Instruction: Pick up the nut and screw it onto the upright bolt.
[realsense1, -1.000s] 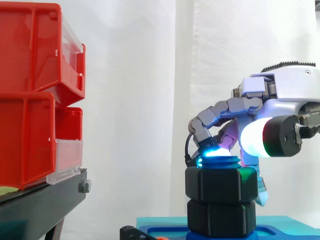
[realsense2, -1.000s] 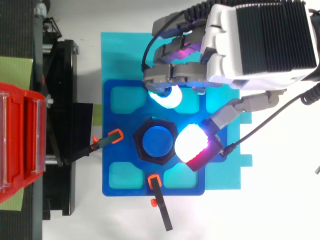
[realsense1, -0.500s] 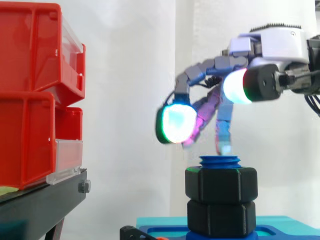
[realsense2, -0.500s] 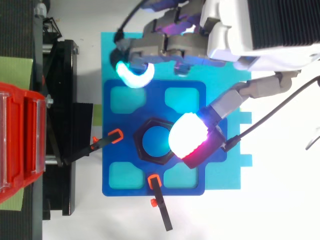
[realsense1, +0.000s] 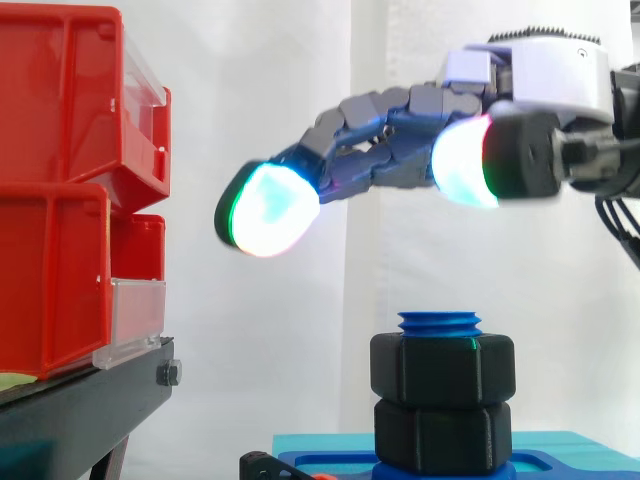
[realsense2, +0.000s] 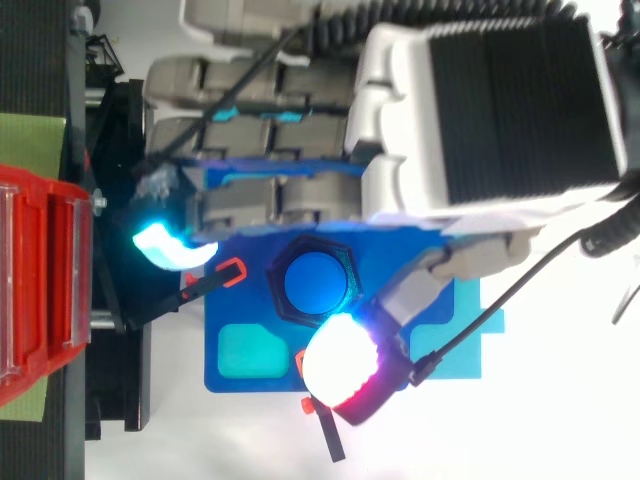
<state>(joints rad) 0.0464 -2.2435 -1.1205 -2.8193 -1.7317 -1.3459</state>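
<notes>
A black hexagonal nut (realsense1: 443, 368) sits threaded on the upright blue bolt (realsense1: 439, 323), above a second black nut (realsense1: 442, 437); from above the nut (realsense2: 315, 283) rings the blue bolt top (realsense2: 316, 282). My hand (realsense1: 540, 90) hangs well above the bolt, open, its fingers (realsense1: 350, 130) stretched straight out to the left and holding nothing. The glowing thumb pad (realsense2: 338, 363) lies beside the bolt in the top view. My hand (realsense2: 480, 100) covers the upper half of the blue fixture plate (realsense2: 235, 375).
Red bins (realsense1: 75, 190) on a black stand (realsense1: 80, 400) fill the left side, close to my fingertips (realsense1: 265, 210). Two black clamps with orange tips (realsense2: 232, 272) (realsense2: 308, 365) point at the nut from the left and below. The fixture rests on a cyan mat (realsense2: 455, 350).
My hand has let go of the nut, risen clear of the bolt and straightened its curled fingers out toward the left. The nut stays on the bolt.
</notes>
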